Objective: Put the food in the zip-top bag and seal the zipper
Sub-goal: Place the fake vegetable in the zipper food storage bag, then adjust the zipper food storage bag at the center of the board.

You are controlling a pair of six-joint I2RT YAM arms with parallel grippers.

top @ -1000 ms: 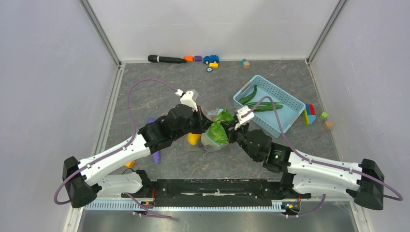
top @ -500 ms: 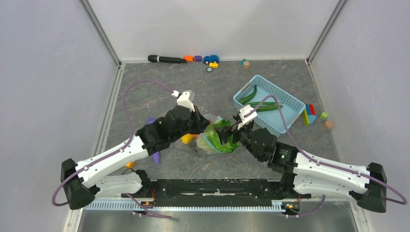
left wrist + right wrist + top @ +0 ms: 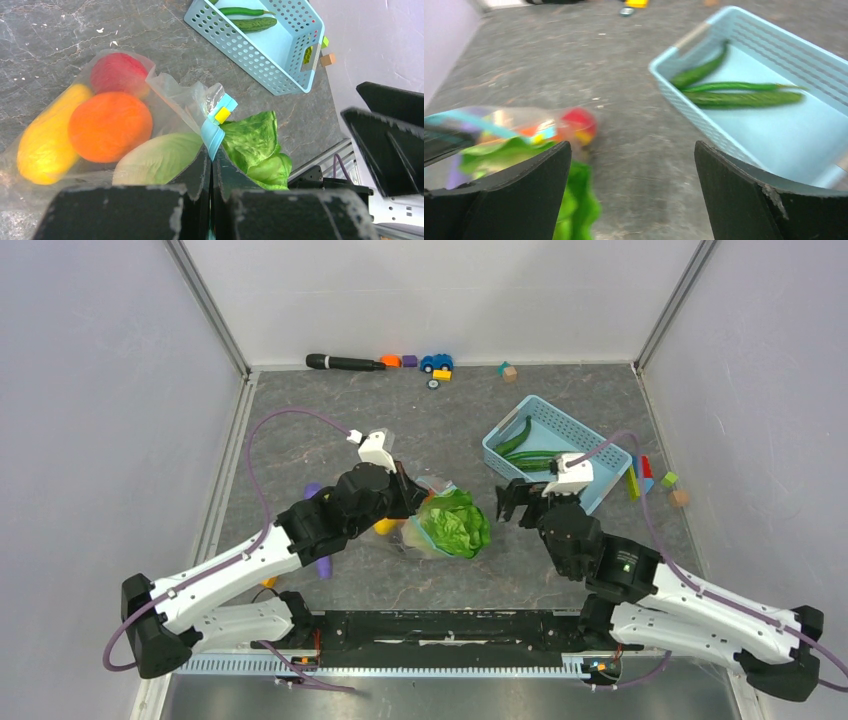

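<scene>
left gripper (image 3: 211,156) pinches the zipper (image 3: 216,131); right gripper (image 3: 520,502) gapes empty; lettuce (image 3: 455,523), half out, may spill if the zip-top bag (image 3: 170,95) tilts.

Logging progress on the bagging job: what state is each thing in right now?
Clear floppy zip-top bag: mouth open.
Teal-blue zipper strip: unsealed.
Left hand: shut on the zipper strip.
Right hand: open, empty.
Green leafy lettuce: partly bagged, leaves sticking out.
Yellow mango, orange, red round fruit: bagged.
Long green pods: in light-blue lattice basket.
</scene>
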